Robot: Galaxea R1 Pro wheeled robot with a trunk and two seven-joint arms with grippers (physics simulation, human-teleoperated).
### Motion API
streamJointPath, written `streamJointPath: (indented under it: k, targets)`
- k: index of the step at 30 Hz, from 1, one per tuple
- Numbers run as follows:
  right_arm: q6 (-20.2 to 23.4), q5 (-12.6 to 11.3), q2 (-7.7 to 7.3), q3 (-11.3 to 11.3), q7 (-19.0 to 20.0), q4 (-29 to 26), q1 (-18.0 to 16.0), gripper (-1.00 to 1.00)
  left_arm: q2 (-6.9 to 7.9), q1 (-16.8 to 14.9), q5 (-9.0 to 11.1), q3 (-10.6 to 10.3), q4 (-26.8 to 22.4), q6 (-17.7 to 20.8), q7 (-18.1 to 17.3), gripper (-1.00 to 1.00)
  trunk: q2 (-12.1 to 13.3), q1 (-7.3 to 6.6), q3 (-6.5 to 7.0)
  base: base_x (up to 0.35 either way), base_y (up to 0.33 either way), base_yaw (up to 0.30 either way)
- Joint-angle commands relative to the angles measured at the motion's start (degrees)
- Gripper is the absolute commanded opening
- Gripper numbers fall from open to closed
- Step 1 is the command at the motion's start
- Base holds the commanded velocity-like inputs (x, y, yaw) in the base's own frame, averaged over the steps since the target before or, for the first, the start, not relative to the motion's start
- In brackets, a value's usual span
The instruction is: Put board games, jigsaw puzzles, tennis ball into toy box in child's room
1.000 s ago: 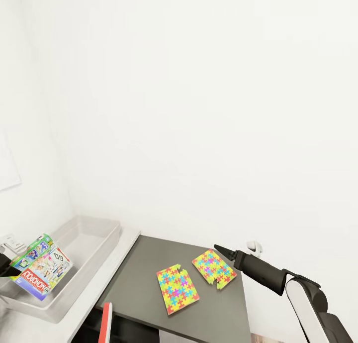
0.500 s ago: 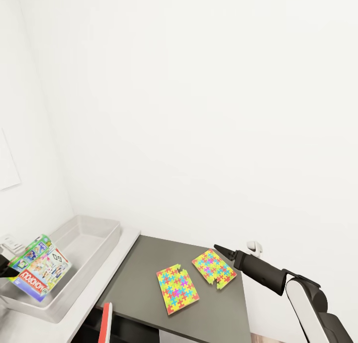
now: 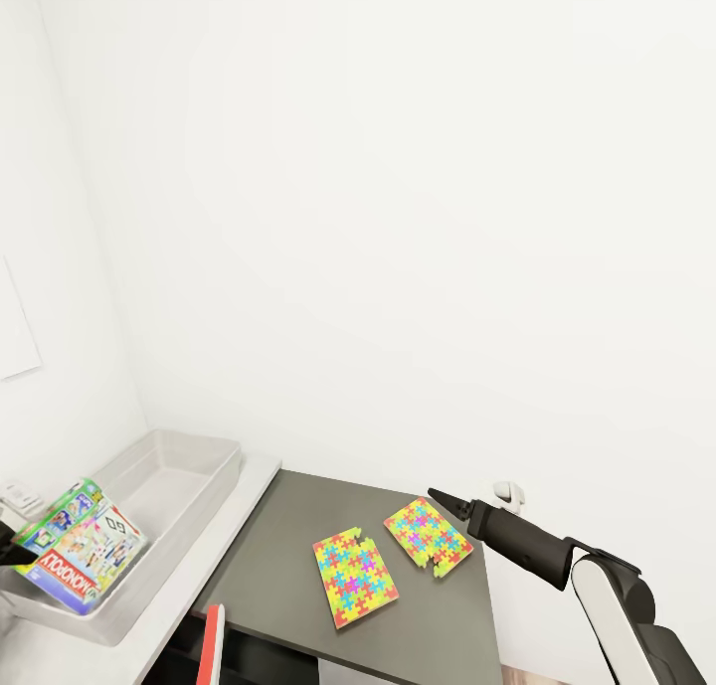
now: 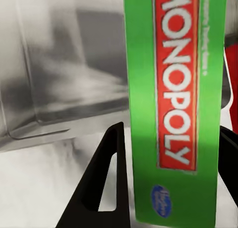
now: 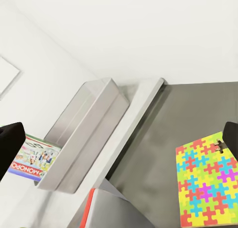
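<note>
Left gripper [image 4: 168, 183] is clamped on the green-edged Monopoly board game [image 3: 80, 558], fingers [image 4: 101, 178] either side of its green edge in the left wrist view. In the head view we see the board game tilted at the near end of the toy box [image 3: 189, 476], lower edge down inside the bin, upper part leaning over the near rim; we can't tell if it touches the bin floor. The toy box sits on the pale table top [image 3: 214, 556] by the wall corner. Two jigsaw puzzles lie flat on the adjoining dark grey top [image 3: 288, 526]: the nearer jigsaw puzzle [image 3: 355, 577] and the farther jigsaw puzzle [image 3: 429, 536], just beside each other, not overlapping. Right gripper [image 3: 444, 500] hangs above the far edge of the farther puzzle with nothing in it, tips close together in the head view; the right wrist view shows its fingers [image 5: 10, 146] spread wide at the frame edges, so we read it as apart.
</note>
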Motion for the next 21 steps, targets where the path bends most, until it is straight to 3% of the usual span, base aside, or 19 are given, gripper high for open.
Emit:
streamJointPath:
  k: [1, 21]
  targets:
    - [0.4, -0.1, 0.00, -0.1, 0.1, 0.0, -0.1, 1.00, -0.04, 0.0, 0.0, 0.0, 0.5, 0.4, -0.6, -1.00, -0.1, 0.02, -0.11, 0.000, 0.000, 0.000]
    - [0.3, 0.0, 0.00, -0.1, 0.4, 0.0, -0.1, 1.00, -0.19, -0.1, 0.7, 0.1, 1.3, 0.5, -0.6, -1.00, -0.1, 0.02, -0.11, 0.000, 0.000, 0.000]
